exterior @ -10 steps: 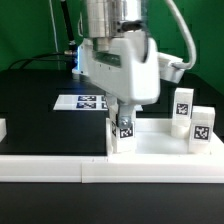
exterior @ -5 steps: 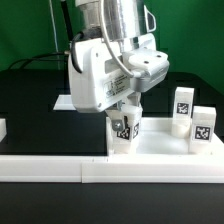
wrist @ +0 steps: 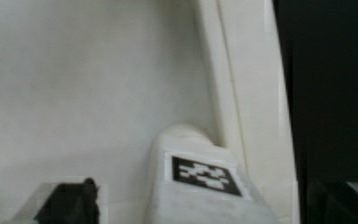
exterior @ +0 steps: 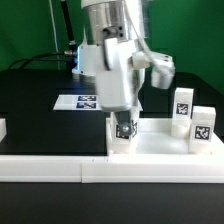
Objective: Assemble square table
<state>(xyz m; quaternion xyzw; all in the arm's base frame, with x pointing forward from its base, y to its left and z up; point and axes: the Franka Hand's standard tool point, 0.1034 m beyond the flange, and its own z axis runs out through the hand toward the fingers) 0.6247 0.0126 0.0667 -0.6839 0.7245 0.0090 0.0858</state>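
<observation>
Black table (exterior: 40, 110), green backdrop behind. Slab (exterior: 160, 145) at 5 o'clock of exterior view, against border wall (exterior: 60, 167). Gripper (exterior: 125, 128) over leg (exterior: 122, 135) upright at slab's 9 o'clock corner; fingers (wrist: 73, 200) spread, clear of leg. Two legs (exterior: 184, 108) at 3 o'clock.

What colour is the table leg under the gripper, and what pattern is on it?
The leg is white with a black-and-white square tag, clearest in the wrist view.

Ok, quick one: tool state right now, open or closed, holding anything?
Tool: open, fingers standing clear on either side of the upright table leg in the tabletop's corner; holding nothing.
</observation>
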